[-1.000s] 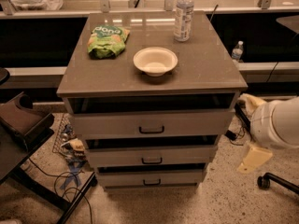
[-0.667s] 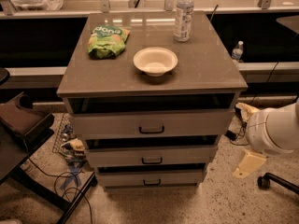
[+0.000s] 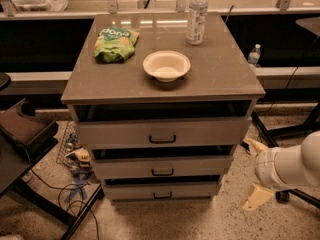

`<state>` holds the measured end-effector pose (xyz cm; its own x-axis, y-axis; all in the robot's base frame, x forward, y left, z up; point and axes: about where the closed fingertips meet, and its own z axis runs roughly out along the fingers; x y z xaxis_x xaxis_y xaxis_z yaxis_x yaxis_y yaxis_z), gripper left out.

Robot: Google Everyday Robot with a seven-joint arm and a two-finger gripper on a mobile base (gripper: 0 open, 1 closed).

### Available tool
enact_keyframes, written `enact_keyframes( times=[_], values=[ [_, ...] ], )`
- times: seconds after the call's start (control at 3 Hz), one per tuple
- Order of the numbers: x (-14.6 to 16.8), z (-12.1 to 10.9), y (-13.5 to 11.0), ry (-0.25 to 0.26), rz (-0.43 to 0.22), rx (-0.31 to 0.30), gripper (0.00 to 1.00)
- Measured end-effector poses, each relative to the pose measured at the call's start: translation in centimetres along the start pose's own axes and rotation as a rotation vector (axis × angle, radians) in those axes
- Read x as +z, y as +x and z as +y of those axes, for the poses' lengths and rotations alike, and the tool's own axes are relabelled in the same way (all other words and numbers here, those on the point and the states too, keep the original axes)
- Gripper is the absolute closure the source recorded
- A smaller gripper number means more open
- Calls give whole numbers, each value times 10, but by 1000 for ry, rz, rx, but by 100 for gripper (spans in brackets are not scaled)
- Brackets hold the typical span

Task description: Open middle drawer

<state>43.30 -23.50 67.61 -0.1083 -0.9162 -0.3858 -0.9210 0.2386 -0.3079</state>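
**Coming in low for the middle handle**

Camera view: my gripper hangs off the cabinet's right front corner, at about drawer height. Its two cream fingers are spread wide with nothing between them. The middle drawer sits between the taller top drawer and the slim bottom drawer. Its front looks pushed in, and its small black handle is untouched at the centre, well apart from me.

To do this well, I judge I must swing left across the drawer fronts, level myself with that short bar rather than the larger handle above it, and close around it squarely. Then I should pull straight out, so the drawer does not bind. The bowl, chip bag and bottle on top want a smooth pull.

Against a second ago, my arm has dropped lower and edged slightly toward the cabinet. The drawers and the things on top have not moved.
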Motion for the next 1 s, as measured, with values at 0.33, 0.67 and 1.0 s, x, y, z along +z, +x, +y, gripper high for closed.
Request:
enact_keyframes(
  times=[0.33, 0.67, 1.0],
  values=[
    [60, 14, 17, -20, -91, -18, 0],
    [97, 20, 21, -39, -141, -23, 0],
    [144, 31, 25, -53, -145, -25, 0]
  ],
)
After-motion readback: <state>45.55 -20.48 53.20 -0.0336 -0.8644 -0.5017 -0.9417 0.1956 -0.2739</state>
